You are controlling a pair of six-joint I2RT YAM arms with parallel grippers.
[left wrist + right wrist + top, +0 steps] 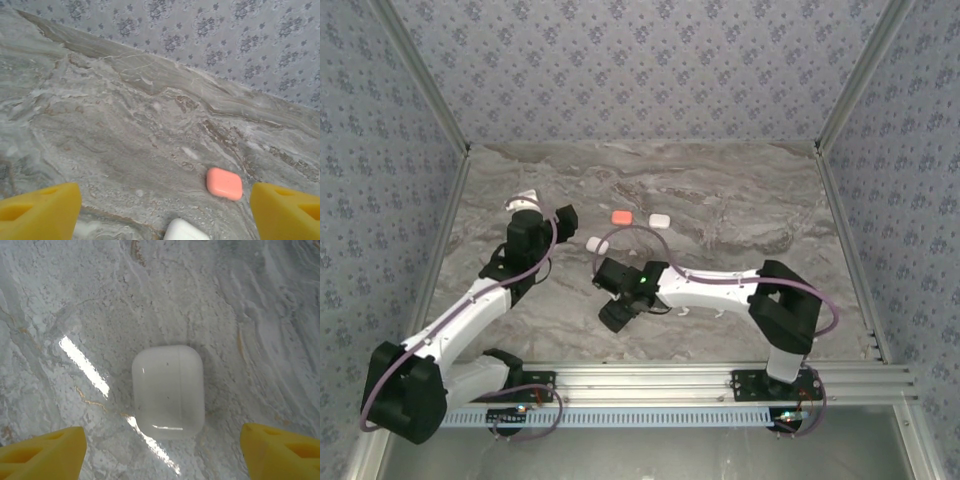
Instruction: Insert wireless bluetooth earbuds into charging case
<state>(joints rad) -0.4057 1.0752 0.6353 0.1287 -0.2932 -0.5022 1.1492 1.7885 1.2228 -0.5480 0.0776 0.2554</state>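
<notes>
Charging cases, four of them and all shut, lie on the grey marble worktop, three out beyond the arms and one under the right gripper. At the near edge both arms are bolted to a metal rail.

The right arm rises from its base, folds at a black elbow and stretches low and leftward across the middle of the worktop, wrist tipped down. The right jaws stand wide, the yellow fingertips far out to either side, gripping nothing. Just ahead of them, centred in the gap and touching neither fingertip, the nearest white case lies flat.

The left arm slants up from the near left corner to a black wrist, left of that case. The left jaws are likewise spread wide and empty, aimed toward the patterned far wall.

Farther out, the coral case lies flat, ahead and to the right of the left jaws and apart from them. On its right in the overhead view sits another white case, near but not touching.
</notes>
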